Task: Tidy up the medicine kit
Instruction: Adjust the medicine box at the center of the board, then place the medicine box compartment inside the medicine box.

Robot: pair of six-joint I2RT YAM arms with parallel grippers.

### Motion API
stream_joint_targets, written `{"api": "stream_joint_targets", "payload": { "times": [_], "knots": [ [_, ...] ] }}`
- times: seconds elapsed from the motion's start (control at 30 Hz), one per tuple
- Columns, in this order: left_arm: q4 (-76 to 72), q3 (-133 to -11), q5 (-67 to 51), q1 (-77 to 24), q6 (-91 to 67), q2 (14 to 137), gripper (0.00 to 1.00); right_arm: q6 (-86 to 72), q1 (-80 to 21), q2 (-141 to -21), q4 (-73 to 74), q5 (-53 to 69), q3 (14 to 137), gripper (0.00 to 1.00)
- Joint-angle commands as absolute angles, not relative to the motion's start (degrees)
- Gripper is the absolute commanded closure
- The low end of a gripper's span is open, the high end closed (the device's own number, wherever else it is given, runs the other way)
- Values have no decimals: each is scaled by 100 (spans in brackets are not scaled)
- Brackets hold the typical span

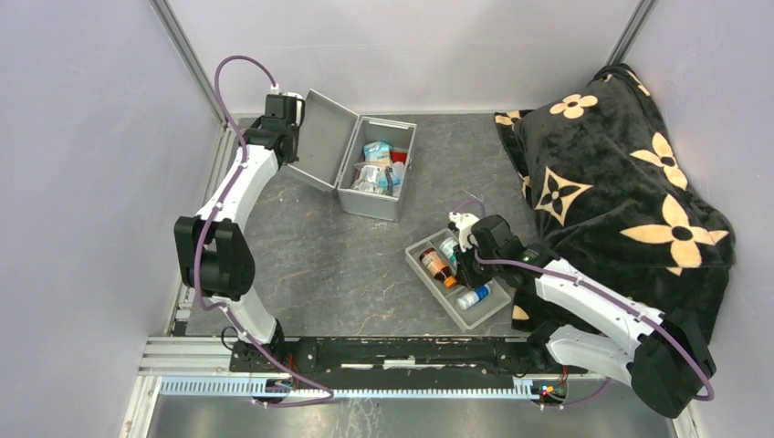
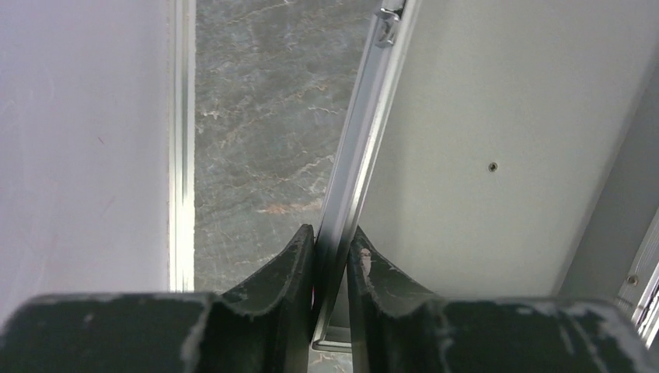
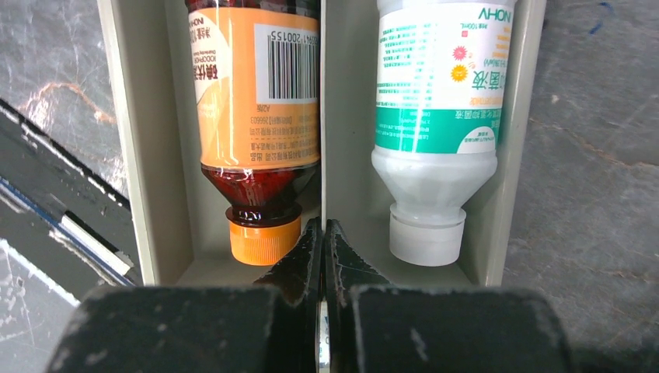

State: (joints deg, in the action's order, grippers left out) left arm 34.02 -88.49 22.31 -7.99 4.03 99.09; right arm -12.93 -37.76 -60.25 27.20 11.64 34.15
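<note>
Dark marbled worktop carries the boxy silver-grey metal medicine kit at its far left, open, with packets inside. It looks rigid and probably weighty. The left claw is clamped on the hinged lid at its thin rim (smooth, likely slippery). The right claw, pressed together, sits at the partition of the shallow grey divided tray.

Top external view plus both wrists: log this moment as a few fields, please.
medicine kit: on the table, packets inside
lid: open
left hand: closed on the lid's edge
right hand: shut, at the tray's divider
tray: orange-capped bottle and white bottle in neighbouring compartments
</note>
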Motion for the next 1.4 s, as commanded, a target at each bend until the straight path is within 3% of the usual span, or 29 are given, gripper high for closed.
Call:
{"api": "stream_joint_targets", "payload": {
  "times": [0.0,0.43,0.67,0.93,1.37],
  "knots": [
    [3655,-9011,2094,-1077,63,9492,77,-1739,-3767,-5844,2510,553,4117,100],
    [4292,-8614,2021,-1877,-749,8915,85,-1922,-3767,-6526,3614,-1519,5765,100],
    [4632,-8392,1999,-2468,-1165,8701,86,-1835,-3771,-7264,3830,-2018,6769,100],
    [4737,-7966,1740,-2710,-1512,8117,53,-1851,-3760,-8546,3947,-2111,8146,100],
    [4632,-7696,1220,-2784,-1802,7191,38,-2488,-3743,-10955,4325,-2305,11176,100]
  ]
}}
